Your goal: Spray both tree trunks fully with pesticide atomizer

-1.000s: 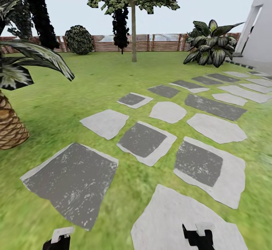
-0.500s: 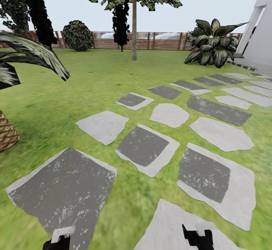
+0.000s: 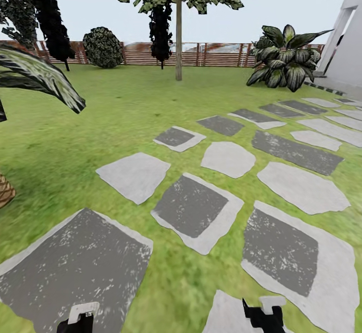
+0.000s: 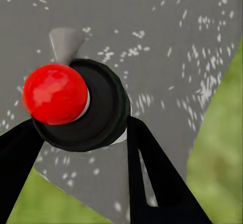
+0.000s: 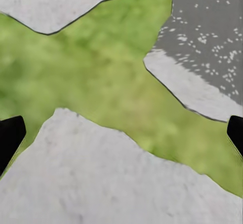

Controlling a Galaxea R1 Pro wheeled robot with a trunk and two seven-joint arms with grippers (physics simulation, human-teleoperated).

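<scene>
In the left wrist view my left gripper (image 4: 82, 126) is shut on the pesticide atomizer (image 4: 96, 113), a dark round bottle with a red top (image 4: 54, 93), held over a dark paving stone. My right gripper (image 5: 124, 127) is open and holds nothing, hanging above pale stones and grass. Both wrists show at the head view's lower edge, the left wrist (image 3: 80, 318) and the right wrist (image 3: 262, 315). Far ahead on the garden lawn (image 3: 125, 106) stands a tree with a straight trunk (image 3: 178, 46) and dark jagged foliage. The brown slat fence (image 3: 211, 55) runs behind it.
Flat grey and pale stepping stones (image 3: 193, 207) run across the lawn toward a white building (image 3: 347, 46) at the right. A palm frond (image 3: 40, 79) reaches in from the left. A round bush (image 3: 103, 47), dark tall trees (image 3: 50, 16) and a broad-leaved plant (image 3: 284, 59) stand near the fence.
The whole view has moved forward: the stepping stones slide down the picture and the palm trunk slips off to the left. Both wrists keep their place in the picture.
</scene>
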